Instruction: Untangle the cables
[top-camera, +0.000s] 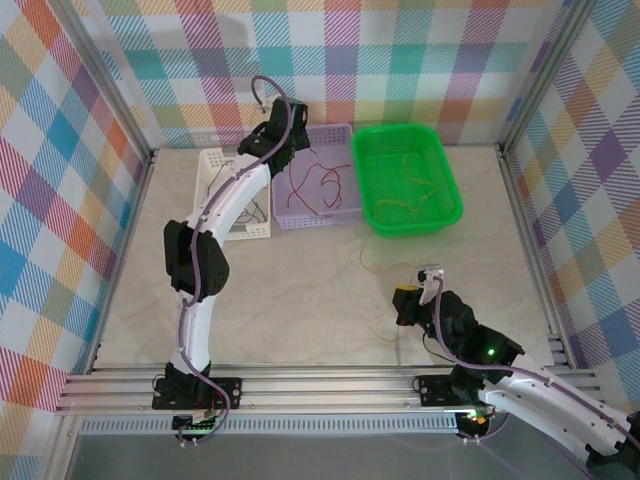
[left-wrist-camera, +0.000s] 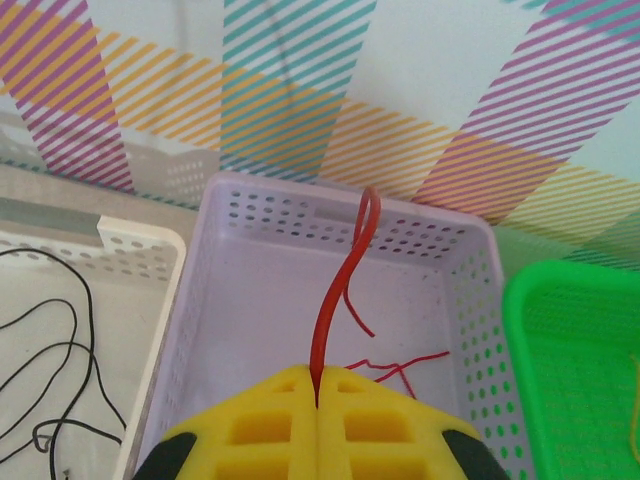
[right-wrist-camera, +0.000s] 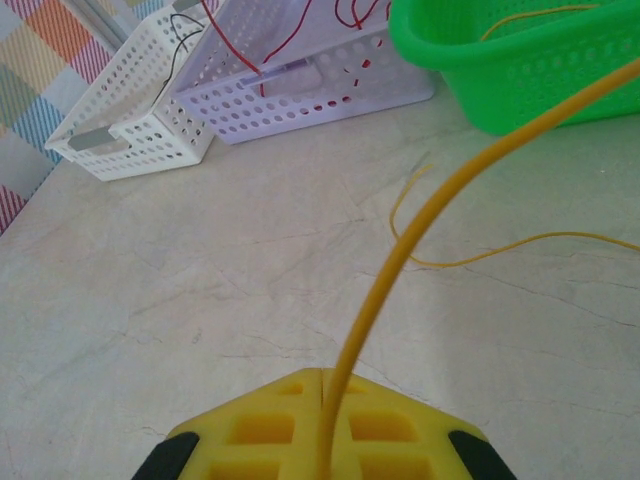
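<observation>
Marbled beige table (top-camera: 300, 300), plaid walls (top-camera: 60, 150) — yellow cable (right-wrist-camera: 398, 262)

Both pincers clamped, left arm stretched far, right arm folded low

The left arm (top-camera: 215, 215) rose from its base, bent at the elbow and reached toward the far side of the worktop, wrist tipped down. The left pincer (left-wrist-camera: 317, 388) had its yellow fingers pressed together on a red cable (left-wrist-camera: 335, 290). The right arm (top-camera: 530, 385) lay low near the front edge, forearm angled inward. The right pincer (right-wrist-camera: 322, 385) was likewise closed, nipping an orange-yellow cable (right-wrist-camera: 420, 230).
</observation>
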